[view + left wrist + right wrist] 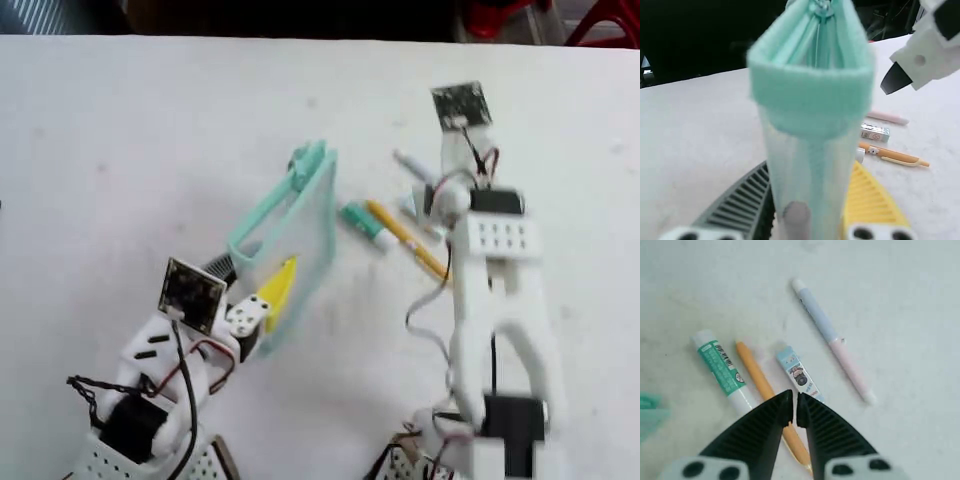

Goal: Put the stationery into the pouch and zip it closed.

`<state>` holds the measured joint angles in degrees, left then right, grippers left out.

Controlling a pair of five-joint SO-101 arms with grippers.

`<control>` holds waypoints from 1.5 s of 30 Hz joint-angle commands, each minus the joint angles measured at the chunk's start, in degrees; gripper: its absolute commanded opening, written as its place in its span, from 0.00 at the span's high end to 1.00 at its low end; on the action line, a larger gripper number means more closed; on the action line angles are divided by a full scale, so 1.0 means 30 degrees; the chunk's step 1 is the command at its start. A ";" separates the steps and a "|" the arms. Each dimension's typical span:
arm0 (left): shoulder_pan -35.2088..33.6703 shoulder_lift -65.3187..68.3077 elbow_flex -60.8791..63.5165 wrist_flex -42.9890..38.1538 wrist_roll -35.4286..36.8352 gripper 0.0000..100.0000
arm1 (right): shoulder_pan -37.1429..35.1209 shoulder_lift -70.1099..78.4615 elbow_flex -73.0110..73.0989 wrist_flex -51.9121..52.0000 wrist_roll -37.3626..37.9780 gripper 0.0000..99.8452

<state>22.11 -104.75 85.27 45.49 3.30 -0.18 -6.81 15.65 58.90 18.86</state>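
While the left gripper (250,278) clamps the one mint pouch (290,225), four items lie beside it: barcoded green glue stick (720,367), orange pen (754,371), small picture-labelled bar (799,375), pastel pen (832,337); the right gripper (795,407) hovers closed, empty.

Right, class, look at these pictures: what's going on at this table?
The left gripper holds the mint-green pouch standing on edge. The right gripper, shut and empty, hangs over a green glue stick, an orange pen, a small eraser and a blue-and-pink pen, all lying on the table outside the pouch.
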 commanded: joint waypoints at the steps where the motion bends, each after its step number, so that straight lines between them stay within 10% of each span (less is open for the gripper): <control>1: 0.0337 0.0103 -0.0059 -0.0469 -0.0176 0.82 | 0.0337 0.5465 -0.7824 0.3033 0.1084 0.95; 7: 0.0278 0.0103 -0.0059 -0.0498 -0.0176 0.82 | 0.0484 1.3407 -1.7201 0.7722 0.1260 0.74; 14: 0.0308 0.0103 -0.0059 -0.0498 -0.0176 0.82 | 0.1216 1.9736 -2.5377 0.8923 0.1114 0.72; 31: 0.0308 0.0103 -0.0059 -0.0469 -0.0176 0.82 | 0.1304 2.6535 -3.1853 0.9158 0.1201 0.99; 45: 0.0337 0.0103 -0.0059 -0.0498 -0.0176 0.82 | 0.1128 2.2462 -3.5546 1.3407 -0.0908 0.98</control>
<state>22.11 -104.75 85.27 45.49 3.30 3.43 67.30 -88.62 97.32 20.26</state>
